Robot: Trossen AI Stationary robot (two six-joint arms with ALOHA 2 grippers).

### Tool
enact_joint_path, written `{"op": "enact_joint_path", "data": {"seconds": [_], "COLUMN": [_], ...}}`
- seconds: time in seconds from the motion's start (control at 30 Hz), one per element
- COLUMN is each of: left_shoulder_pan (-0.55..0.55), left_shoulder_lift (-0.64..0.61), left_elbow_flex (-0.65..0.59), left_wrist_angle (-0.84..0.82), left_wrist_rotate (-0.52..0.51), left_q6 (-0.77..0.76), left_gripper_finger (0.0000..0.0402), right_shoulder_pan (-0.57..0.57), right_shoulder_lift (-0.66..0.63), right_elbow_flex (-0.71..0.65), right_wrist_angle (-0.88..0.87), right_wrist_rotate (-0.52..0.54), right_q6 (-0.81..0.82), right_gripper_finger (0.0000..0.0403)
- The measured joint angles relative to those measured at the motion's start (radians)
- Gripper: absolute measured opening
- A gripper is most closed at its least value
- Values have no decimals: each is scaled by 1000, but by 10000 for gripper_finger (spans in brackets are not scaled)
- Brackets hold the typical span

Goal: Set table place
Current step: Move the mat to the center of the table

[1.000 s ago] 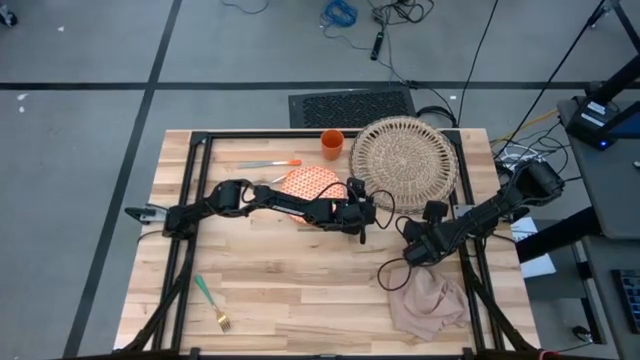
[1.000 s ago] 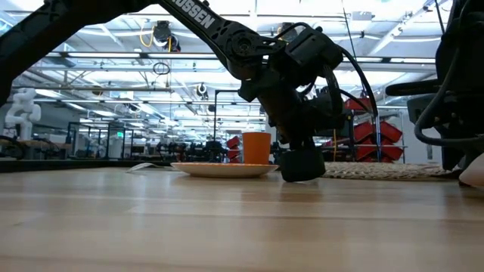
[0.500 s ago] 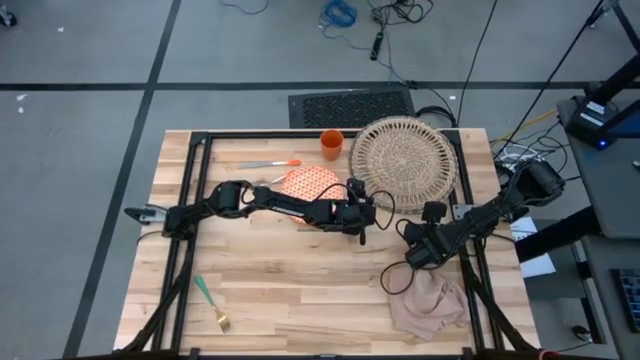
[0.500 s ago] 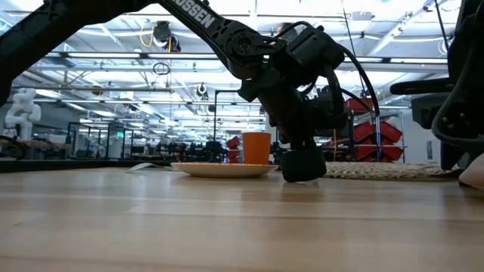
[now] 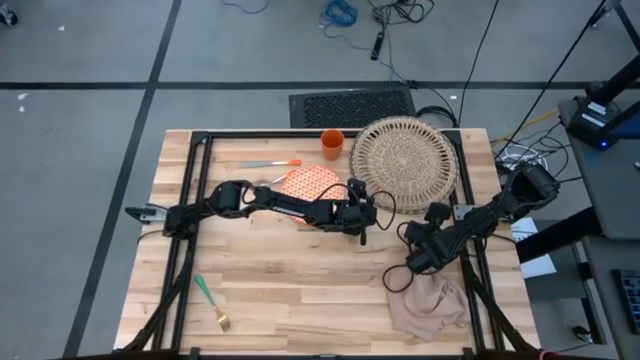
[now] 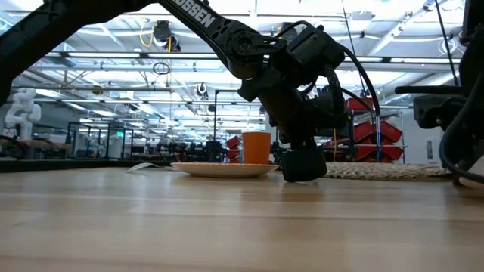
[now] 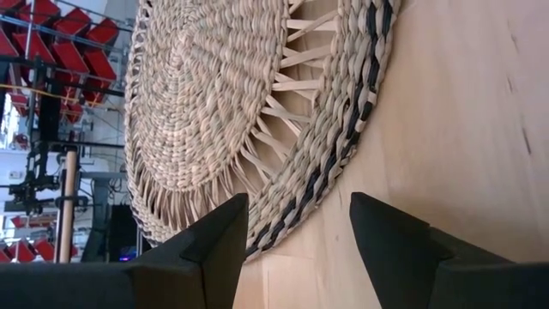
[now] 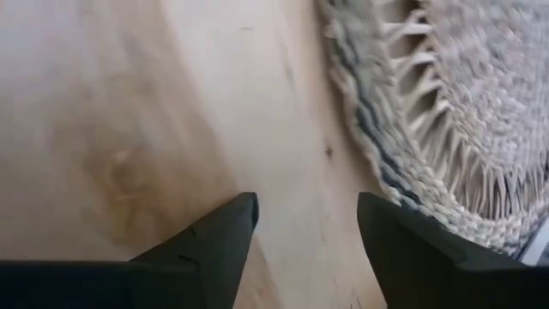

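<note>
The round woven placemat (image 5: pixel 403 155) lies flat at the far right of the table (image 5: pixel 300 270). My left gripper (image 5: pixel 366 212) stands open, low over the wood (image 6: pixel 302 163), just short of the placemat's near-left rim (image 7: pixel 296 193). My right gripper (image 5: pixel 418 256) is open over bare wood (image 8: pixel 302 215), between the placemat rim (image 8: pixel 386 129) and the crumpled beige napkin (image 5: pixel 428 305). The orange-patterned plate (image 5: pixel 308 183) rests flat behind the left arm. The orange cup (image 5: pixel 332 144) stands upright beyond it.
A knife and a spoon with orange handles (image 5: pixel 270 164) lie at the far left. A green-handled fork (image 5: pixel 211 302) lies near the front left corner. Bare wood fills the middle and the front of the table. A black cable loops beside the napkin (image 5: pixel 395 280).
My right gripper has turned on its wrist and barely shifted, staying open.
</note>
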Motion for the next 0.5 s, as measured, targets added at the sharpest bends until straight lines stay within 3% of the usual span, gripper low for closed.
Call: {"op": "enact_joint_path", "data": {"seconds": [0.13, 0.5], "left_shoulder_pan": [0, 5], "left_shoulder_lift": [0, 0], "left_elbow_flex": [0, 10], "left_wrist_angle": [4, 30], "left_wrist_rotate": [4, 9], "left_q6": [7, 30], "left_gripper_finger": [192, 192], "right_shoulder_pan": [-5, -93], "right_shoulder_lift": [-2, 88], "right_elbow_flex": [14, 14], "right_wrist_angle": [-42, -87], "right_wrist_rotate": [9, 89], "right_q6": [64, 38], "right_gripper_finger": [209, 210]}}
